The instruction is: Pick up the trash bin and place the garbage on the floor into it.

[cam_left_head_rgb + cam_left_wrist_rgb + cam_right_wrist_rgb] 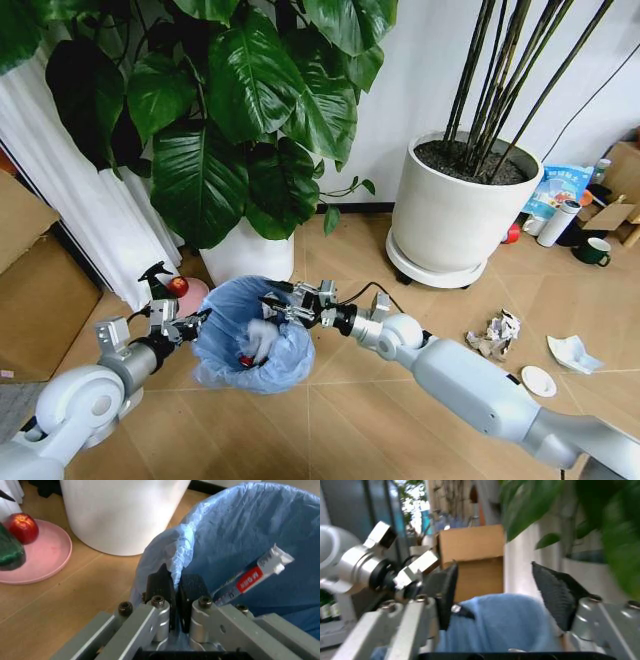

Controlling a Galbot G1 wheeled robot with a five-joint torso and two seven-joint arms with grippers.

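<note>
The trash bin (225,345), lined with a crinkly light blue bag, hangs just above the floor (400,430). My left gripper (188,325) is shut on its rim; the left wrist view shows the fingers (162,587) pinching the bag edge (175,555). My right gripper (272,303) hovers over the bin mouth, open with nothing held, its fingers (547,588) apart above the blue bag (500,626). A white tube wrapper (252,575) lies inside the bin. Garbage on the floor to the right: a crumpled paper wad (495,335), a blue-white packet (572,352), a white disc (538,380).
A leafy plant in a white pot (248,250) stands right behind the bin. A big white pot (465,215) is at the back right, with a white bottle (557,222) and dark mug (595,250) beyond. A pink plate (45,560) with an apple lies left, by cardboard boxes (35,280).
</note>
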